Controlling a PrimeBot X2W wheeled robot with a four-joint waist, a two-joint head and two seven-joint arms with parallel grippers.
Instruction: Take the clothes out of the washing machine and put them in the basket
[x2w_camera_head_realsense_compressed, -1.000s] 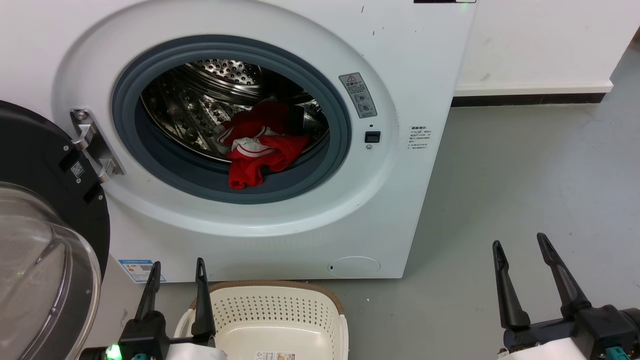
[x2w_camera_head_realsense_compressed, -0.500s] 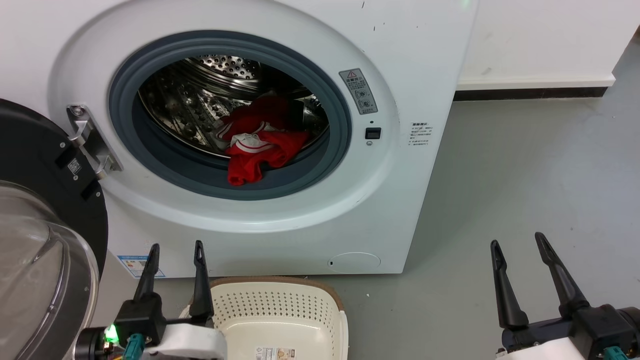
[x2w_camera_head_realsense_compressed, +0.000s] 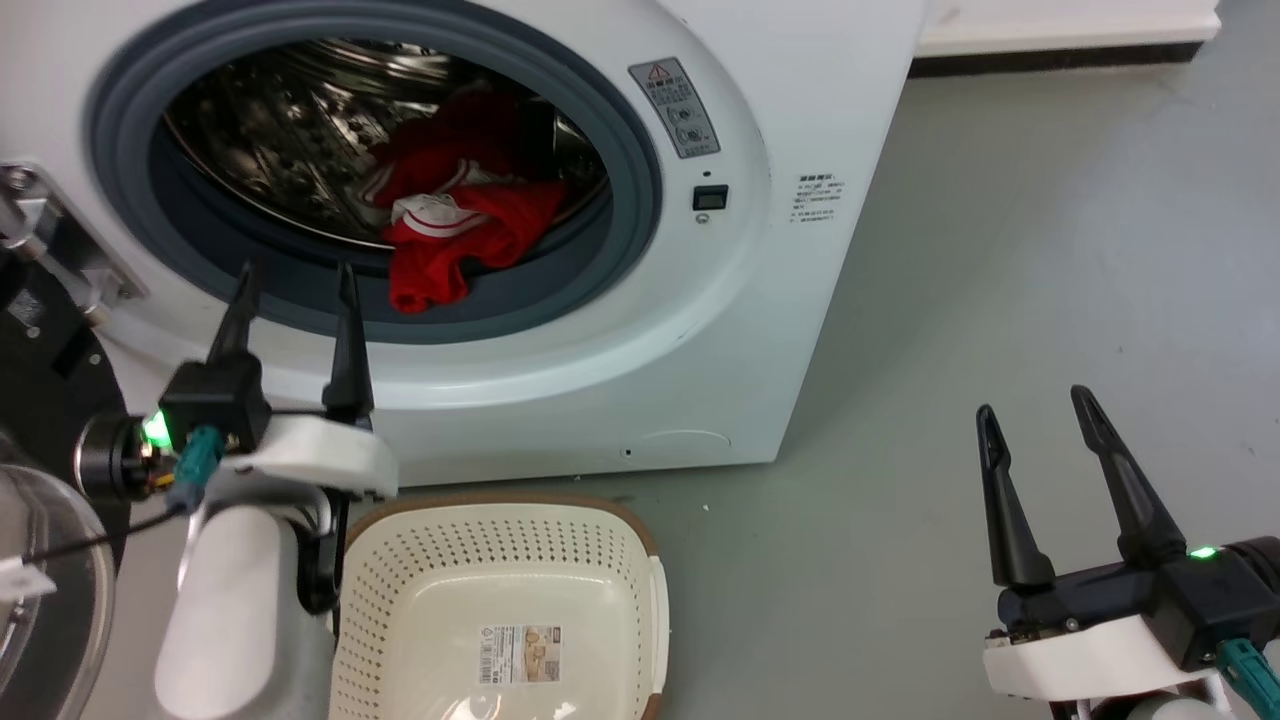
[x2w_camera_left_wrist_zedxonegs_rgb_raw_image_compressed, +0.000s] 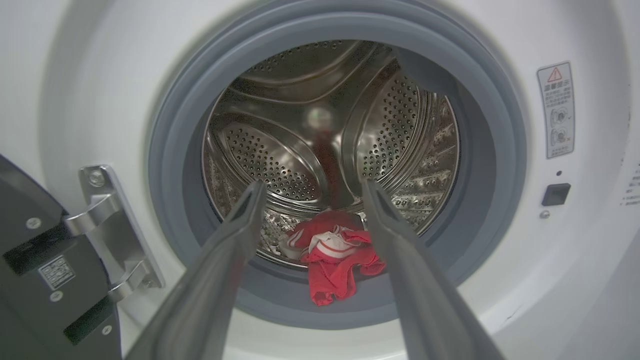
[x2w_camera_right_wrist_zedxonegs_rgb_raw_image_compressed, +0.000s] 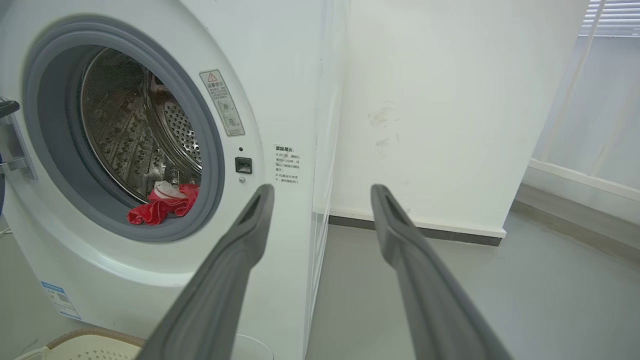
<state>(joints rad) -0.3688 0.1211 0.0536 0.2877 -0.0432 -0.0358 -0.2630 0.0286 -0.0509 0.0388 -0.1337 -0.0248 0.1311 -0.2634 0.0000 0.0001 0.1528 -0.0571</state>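
Rising from low beside the basket (x2w_camera_head_realsense_compressed: 440, 545), your left gripper (x2w_camera_head_realsense_compressed: 296, 272) now stands before the open doorway of the washing machine (x2w_camera_head_realsense_compressed: 780, 300). In the head view its tips sit against the lower left of the grey rubber ring (x2w_camera_head_realsense_compressed: 632, 200). The head camera has dipped and shifted too, so part of the change is the view itself. The fingers are spread wide and hold nothing.

This looks like the start of the reach. No garment has left the washer yet, and the cream basket on the near floor holds only its label (x2w_camera_head_realsense_compressed: 518, 655).

The red clothes (x2w_camera_head_realsense_compressed: 460, 225), a jersey with white trim among them, lie bunched at the near lip of the steel drum (x2w_camera_head_realsense_compressed: 260, 120), with one fold hanging onto the ring. They are farther in than the left gripper and to its right, not touching. Through the left wrist camera they sit between the two fingers.

Your right gripper (x2w_camera_head_realsense_compressed: 1033, 402) hangs low at the right, well apart from the washer, also spread wide and empty.
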